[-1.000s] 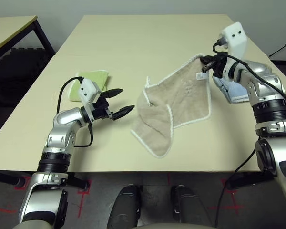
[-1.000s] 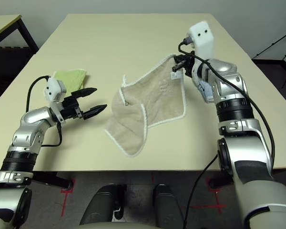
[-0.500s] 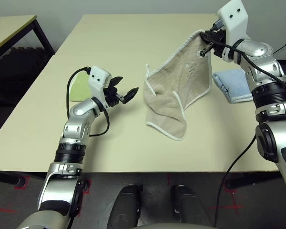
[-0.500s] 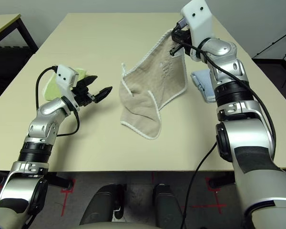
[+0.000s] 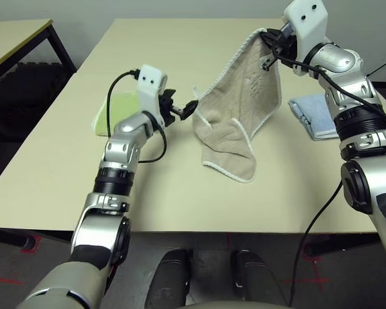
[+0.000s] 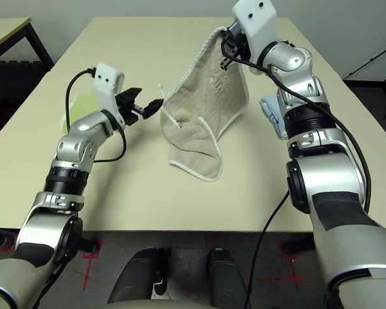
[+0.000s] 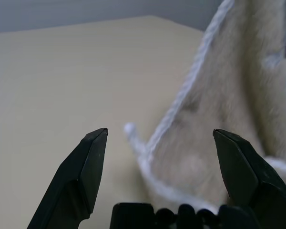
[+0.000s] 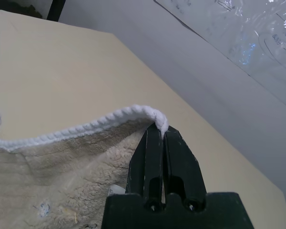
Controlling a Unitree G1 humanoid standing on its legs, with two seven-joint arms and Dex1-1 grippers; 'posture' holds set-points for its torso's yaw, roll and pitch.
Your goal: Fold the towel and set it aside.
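The towel [image 5: 241, 122] hangs from its top corner, and its lower end rests crumpled on the table [image 5: 180, 51]. A small white label [image 5: 266, 66] sits near the top corner; I cannot read any writing on it. My right gripper [image 5: 268, 40] is closed tight on this corner and holds it up above the table. My left gripper [image 5: 192, 109] is wide open, and the white edging and the corner loop [image 7: 133, 133] lie between its fingers. A lime-green towel [image 5: 116, 112] lies under my left arm, and a light-blue towel [image 5: 314, 114] lies under my right arm.

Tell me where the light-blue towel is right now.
The light-blue towel lies on the table at the robot's right, beside the hanging beige towel and beneath the raised right arm.
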